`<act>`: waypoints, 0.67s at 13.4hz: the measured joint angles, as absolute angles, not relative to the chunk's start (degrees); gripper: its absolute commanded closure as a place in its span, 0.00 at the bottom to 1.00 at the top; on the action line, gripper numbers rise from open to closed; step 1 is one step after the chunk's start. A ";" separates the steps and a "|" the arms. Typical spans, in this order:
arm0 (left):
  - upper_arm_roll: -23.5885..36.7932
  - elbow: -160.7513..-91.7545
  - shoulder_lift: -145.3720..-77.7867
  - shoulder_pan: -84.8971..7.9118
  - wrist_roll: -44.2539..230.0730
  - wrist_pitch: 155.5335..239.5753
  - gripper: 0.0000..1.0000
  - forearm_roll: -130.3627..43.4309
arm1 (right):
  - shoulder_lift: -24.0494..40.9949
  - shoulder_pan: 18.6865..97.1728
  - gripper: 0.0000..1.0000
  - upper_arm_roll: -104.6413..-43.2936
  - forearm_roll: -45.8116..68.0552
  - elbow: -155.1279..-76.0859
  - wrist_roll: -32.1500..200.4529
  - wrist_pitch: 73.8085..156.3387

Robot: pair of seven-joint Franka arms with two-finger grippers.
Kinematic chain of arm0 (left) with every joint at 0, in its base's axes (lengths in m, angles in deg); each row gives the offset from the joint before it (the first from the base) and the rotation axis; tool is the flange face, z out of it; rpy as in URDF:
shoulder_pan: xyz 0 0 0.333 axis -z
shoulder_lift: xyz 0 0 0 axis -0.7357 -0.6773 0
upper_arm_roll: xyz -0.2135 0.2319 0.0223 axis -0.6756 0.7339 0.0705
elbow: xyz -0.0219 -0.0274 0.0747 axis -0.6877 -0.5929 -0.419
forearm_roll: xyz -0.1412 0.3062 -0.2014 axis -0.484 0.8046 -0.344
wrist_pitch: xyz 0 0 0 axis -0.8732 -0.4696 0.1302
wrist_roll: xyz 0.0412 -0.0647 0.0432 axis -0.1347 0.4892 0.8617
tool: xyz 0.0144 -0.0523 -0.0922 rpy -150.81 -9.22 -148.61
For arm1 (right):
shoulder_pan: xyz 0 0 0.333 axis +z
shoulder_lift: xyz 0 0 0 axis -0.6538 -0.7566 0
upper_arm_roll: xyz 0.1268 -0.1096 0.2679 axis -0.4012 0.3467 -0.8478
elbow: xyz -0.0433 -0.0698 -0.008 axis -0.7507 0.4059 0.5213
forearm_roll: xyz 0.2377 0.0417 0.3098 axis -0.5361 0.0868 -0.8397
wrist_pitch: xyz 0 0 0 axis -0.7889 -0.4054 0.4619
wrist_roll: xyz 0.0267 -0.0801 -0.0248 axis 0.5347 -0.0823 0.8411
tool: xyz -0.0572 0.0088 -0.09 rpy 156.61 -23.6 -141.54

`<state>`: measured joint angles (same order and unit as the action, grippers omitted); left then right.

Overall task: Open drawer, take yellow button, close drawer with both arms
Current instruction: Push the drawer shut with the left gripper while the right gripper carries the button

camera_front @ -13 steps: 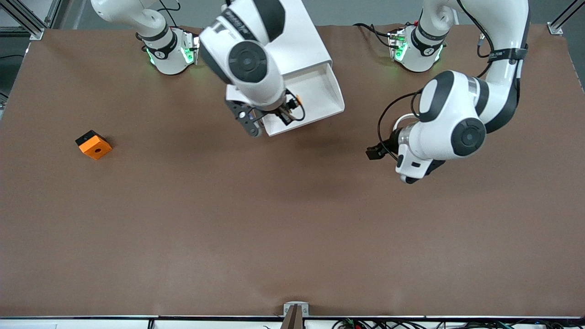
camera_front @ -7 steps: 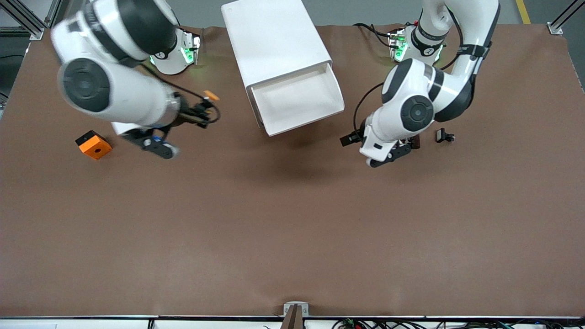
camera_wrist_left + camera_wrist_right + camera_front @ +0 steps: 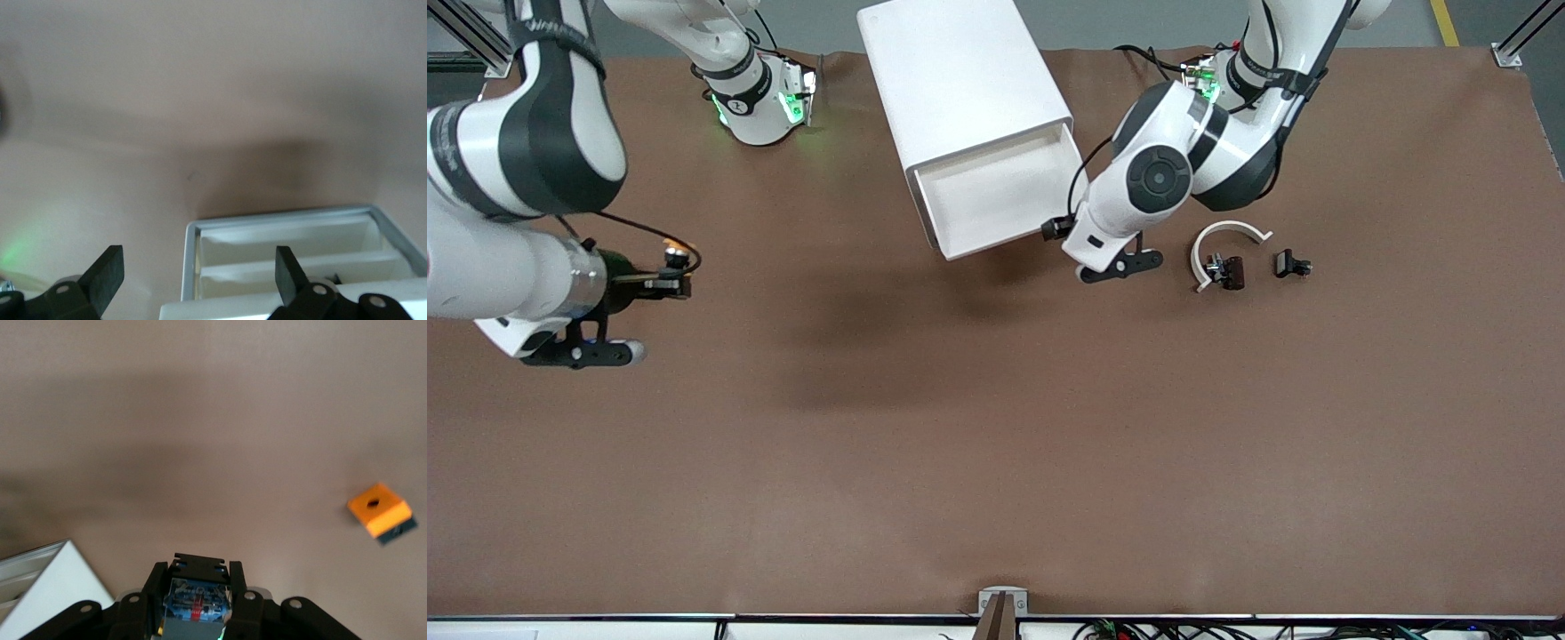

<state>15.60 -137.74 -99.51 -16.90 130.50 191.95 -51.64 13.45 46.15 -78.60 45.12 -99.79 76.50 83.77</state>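
Observation:
The white cabinet (image 3: 960, 80) stands between the arms' bases with its drawer (image 3: 996, 191) pulled open; the drawer's inside shows white. My right gripper (image 3: 665, 277) is up over the table near the right arm's end and is shut on the button (image 3: 677, 256), whose orange cap shows. In the right wrist view the button's dark blue-black body (image 3: 198, 597) sits between the fingers of my right gripper (image 3: 198, 580). My left gripper (image 3: 1056, 229) is open and empty beside the drawer's front corner. In the left wrist view my left gripper (image 3: 197, 267) has the drawer's rim (image 3: 190, 257) between its fingers.
The orange square block with a hole (image 3: 380, 510) lies on the table; in the front view the right arm hides it. A white curved piece (image 3: 1227, 233), a dark clip (image 3: 1232, 271) and a small black clip (image 3: 1291, 264) lie toward the left arm's end.
The right arm swung from the drawer to its end of the table with the button. The left arm moved to the drawer's front corner, uncovering the white curved piece and clips.

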 measured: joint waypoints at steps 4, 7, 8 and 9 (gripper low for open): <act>9.78 -138.95 -99.49 -16.92 131.43 192.07 0.00 -51.52 | 12.99 40.86 0.90 -78.60 47.36 -113.39 86.03 103.77; 5.39 -140.07 -99.48 -16.90 133.84 192.82 0.00 -51.43 | 12.65 40.09 0.90 -78.61 48.29 -122.27 87.57 117.10; 4.18 -140.41 -99.47 -16.89 134.60 192.99 0.00 -51.40 | 12.54 40.09 0.90 -78.62 49.10 -124.90 87.59 121.33; 3.16 -140.68 -99.47 -16.89 135.26 193.16 0.00 -51.38 | 12.46 40.07 0.90 -78.62 49.69 -127.17 87.59 124.75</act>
